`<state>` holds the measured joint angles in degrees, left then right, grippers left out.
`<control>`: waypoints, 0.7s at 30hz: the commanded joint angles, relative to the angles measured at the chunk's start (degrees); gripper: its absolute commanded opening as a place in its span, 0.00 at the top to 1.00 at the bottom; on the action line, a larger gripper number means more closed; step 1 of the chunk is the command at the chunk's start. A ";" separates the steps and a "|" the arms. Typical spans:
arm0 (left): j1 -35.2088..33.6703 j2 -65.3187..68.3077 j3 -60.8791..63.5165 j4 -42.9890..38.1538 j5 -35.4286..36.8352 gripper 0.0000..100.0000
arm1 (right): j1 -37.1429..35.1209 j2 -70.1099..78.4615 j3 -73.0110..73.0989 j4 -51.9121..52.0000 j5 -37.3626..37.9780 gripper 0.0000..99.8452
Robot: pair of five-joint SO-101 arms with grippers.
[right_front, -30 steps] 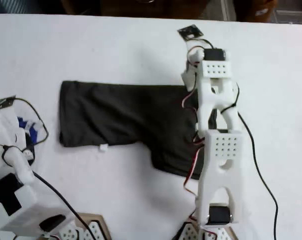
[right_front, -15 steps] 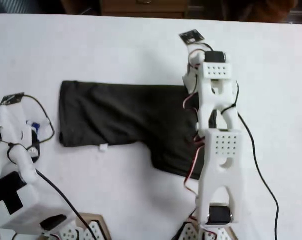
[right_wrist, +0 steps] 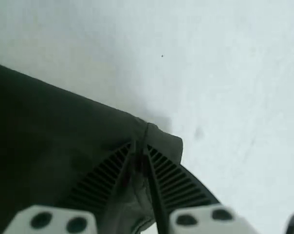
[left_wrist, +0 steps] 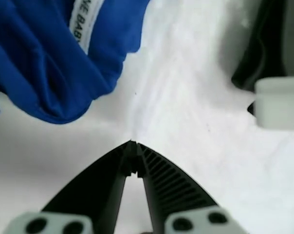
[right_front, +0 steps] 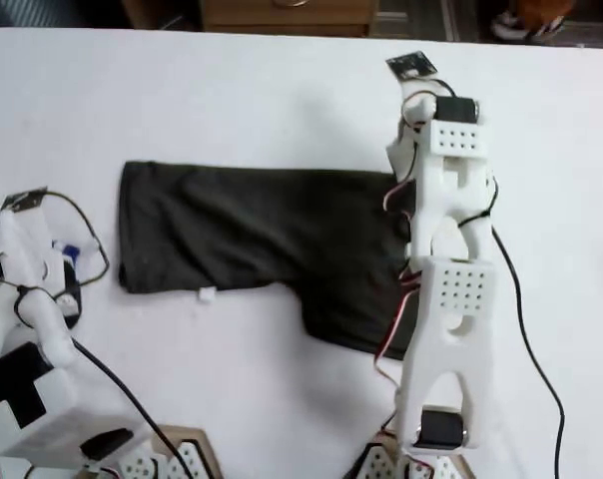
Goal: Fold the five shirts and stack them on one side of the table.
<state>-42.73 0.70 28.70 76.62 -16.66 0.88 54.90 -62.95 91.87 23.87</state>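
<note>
A black shirt (right_front: 242, 230) lies spread across the middle of the white table (right_front: 232, 90), with a sleeve hanging toward the front. My right gripper (right_front: 401, 178) is at its far right corner. The right wrist view has the right gripper (right_wrist: 138, 148) shut on that corner of the black shirt (right_wrist: 49, 126). My left arm (right_front: 22, 299) stands at the table's left edge beside a crumpled blue shirt (right_front: 66, 253). My left gripper (left_wrist: 133, 146) is shut and holds nothing, just short of the blue shirt (left_wrist: 45, 58). The black shirt's (left_wrist: 268, 44) edge appears farther off.
A black cable (right_front: 526, 329) trails along the table right of the right arm. Another cable (right_front: 112, 384) runs from the left arm to the wooden base plates (right_front: 187, 449) at the front edge. Bare table lies beyond the shirt and at the far left.
My right gripper has moved to the right, drawing the black shirt's far right corner with it. The left arm shifted slightly a second ago and then stayed still.
</note>
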 commanded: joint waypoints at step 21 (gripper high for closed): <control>0.62 -2.55 11.21 -2.37 -0.09 0.98 | -1.98 -53.85 30.51 9.80 0.09 0.98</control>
<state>-42.73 0.70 37.49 76.18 -16.66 -0.53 13.58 -41.14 100.31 23.87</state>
